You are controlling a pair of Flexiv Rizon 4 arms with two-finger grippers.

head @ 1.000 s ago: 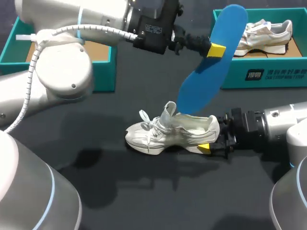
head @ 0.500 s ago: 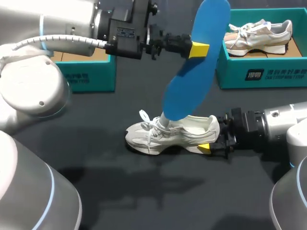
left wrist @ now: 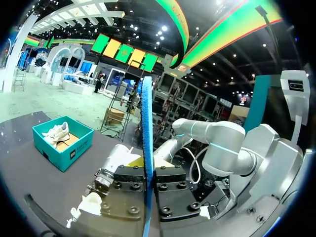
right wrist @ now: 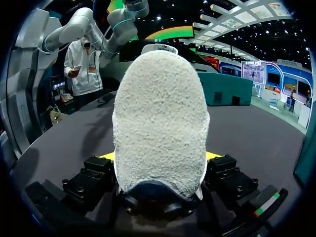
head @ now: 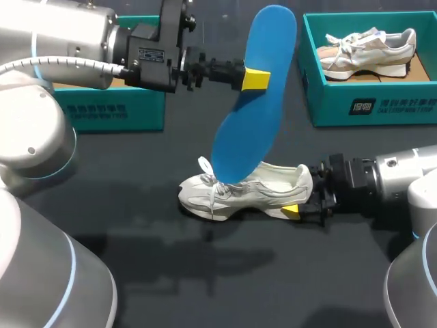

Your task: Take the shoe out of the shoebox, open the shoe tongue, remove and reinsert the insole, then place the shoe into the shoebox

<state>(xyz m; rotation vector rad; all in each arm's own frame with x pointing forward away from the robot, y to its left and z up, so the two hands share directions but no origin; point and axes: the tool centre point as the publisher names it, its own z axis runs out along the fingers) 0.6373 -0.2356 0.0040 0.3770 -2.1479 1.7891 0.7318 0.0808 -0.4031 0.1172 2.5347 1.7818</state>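
Your left gripper (head: pixel 258 78) is closed flat on the blue insole (head: pixel 249 102), one yellow tip pressed to the face you can see and the other finger hidden behind it. In the left wrist view the insole (left wrist: pixel 146 128) runs edge-on between the two dark finger blocks of that gripper (left wrist: pixel 147 173), which leave room for the thin sheet and nothing more.

You hold the insole up over the table (head: pixel 171 273), tilted, with its rounded upper end toward the far boxes. Its lower end hangs over the laces of the shoe (head: pixel 239 191). The head view does not show you whether that end touches the shoe or hangs just above it.

Your right gripper (head: pixel 300 195) is clamped on the shoe's heel, its fingers spread as wide as the heel. One yellow tip shows against the near side of the heel. In the right wrist view the nubbly cream heel (right wrist: pixel 160 128) stands upright and fills the space ahead of the gripper (right wrist: pixel 160 163), with yellow showing on both sides of it.

The shoe is a cream sneaker resting on its sole on the black table, toe toward your left and laces loose. It sits outside both boxes, between the left shoebox (head: pixel 109 109) and the right shoebox (head: pixel 369 102). The right one holds a second shoe (head: pixel 369 44).
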